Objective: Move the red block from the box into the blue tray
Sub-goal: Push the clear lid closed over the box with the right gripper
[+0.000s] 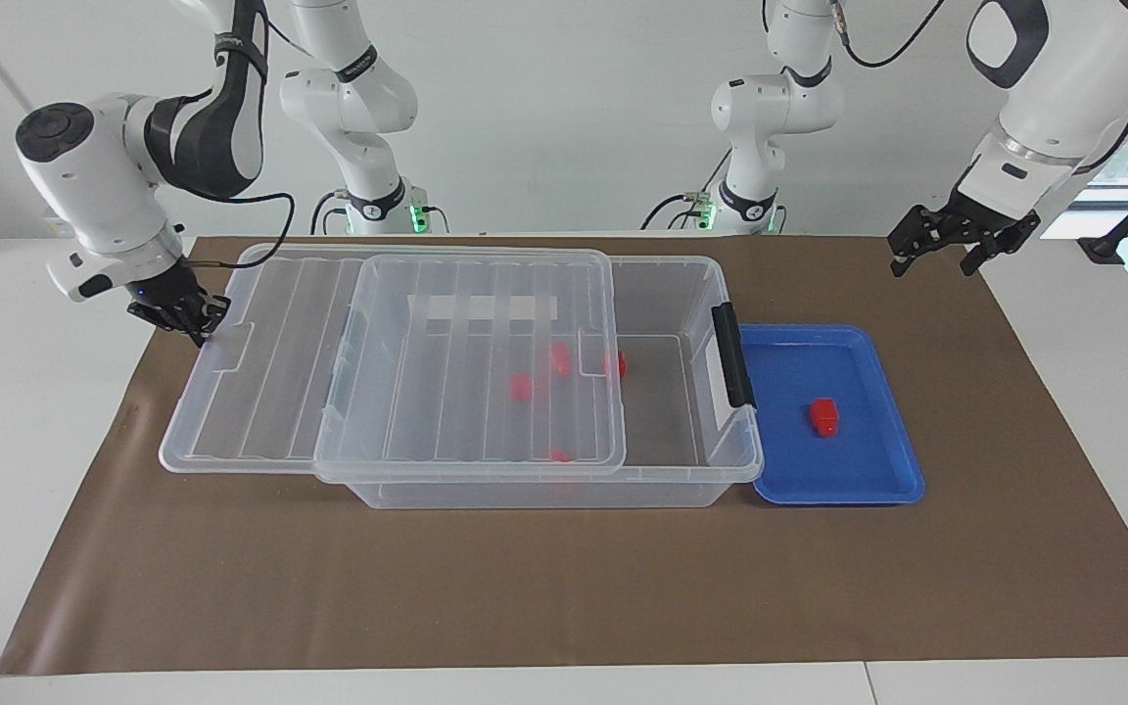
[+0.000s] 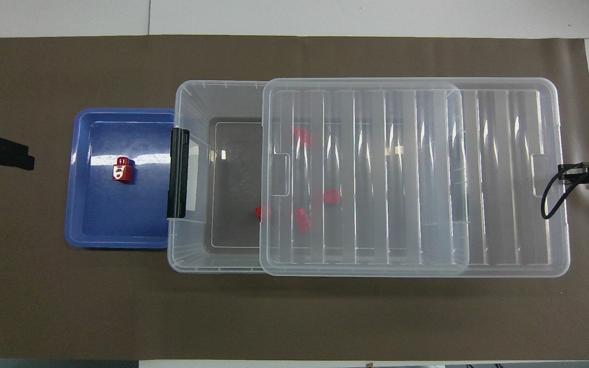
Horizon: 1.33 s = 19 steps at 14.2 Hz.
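Observation:
One red block (image 1: 823,415) (image 2: 122,169) lies in the blue tray (image 1: 838,490) (image 2: 120,240). The tray sits against the latch end of the clear box (image 1: 662,475) (image 2: 192,255). Several more red blocks (image 1: 522,387) (image 2: 331,196) lie on the box floor, most of them under the ribbed lid (image 1: 407,352) (image 2: 407,179). The lid rests on the box rim and overhangs toward the right arm's end. My right gripper (image 1: 198,331) (image 2: 564,171) is shut, with its tips at the lid's overhanging end. My left gripper (image 1: 931,257) (image 2: 27,158) hangs open over the mat beside the tray, holding nothing.
A brown mat (image 1: 564,587) (image 2: 294,317) covers the table under everything. The box's dark latch handle (image 1: 732,354) (image 2: 178,173) stands between the tray and the box's uncovered strip. Two more robot arms stand at the table's robot end.

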Each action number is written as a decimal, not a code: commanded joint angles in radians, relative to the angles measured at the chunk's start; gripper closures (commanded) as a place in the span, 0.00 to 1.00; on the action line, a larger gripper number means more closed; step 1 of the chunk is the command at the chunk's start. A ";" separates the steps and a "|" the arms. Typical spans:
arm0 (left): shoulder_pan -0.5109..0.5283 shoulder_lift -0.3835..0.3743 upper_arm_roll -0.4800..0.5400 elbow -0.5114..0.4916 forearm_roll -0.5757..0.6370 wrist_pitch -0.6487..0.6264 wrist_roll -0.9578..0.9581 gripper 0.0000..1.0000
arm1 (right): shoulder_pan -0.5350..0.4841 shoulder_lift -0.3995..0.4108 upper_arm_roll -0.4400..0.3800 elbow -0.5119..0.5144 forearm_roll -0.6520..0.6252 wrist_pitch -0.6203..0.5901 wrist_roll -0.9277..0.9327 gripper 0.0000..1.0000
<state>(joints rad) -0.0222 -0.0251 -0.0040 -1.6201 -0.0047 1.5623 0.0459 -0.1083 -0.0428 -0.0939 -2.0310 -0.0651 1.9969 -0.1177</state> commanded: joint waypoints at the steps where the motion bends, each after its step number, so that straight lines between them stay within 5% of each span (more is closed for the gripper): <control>1: -0.007 -0.033 0.001 -0.037 -0.011 0.018 0.017 0.00 | -0.002 -0.011 0.028 -0.015 0.004 0.005 0.045 1.00; 19: -0.007 -0.039 -0.002 -0.032 -0.028 0.009 0.014 0.00 | -0.002 -0.011 0.181 -0.015 0.007 0.006 0.297 1.00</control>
<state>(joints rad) -0.0227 -0.0329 -0.0095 -1.6201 -0.0209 1.5627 0.0500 -0.1076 -0.0428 0.0643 -2.0326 -0.0649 1.9968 0.1414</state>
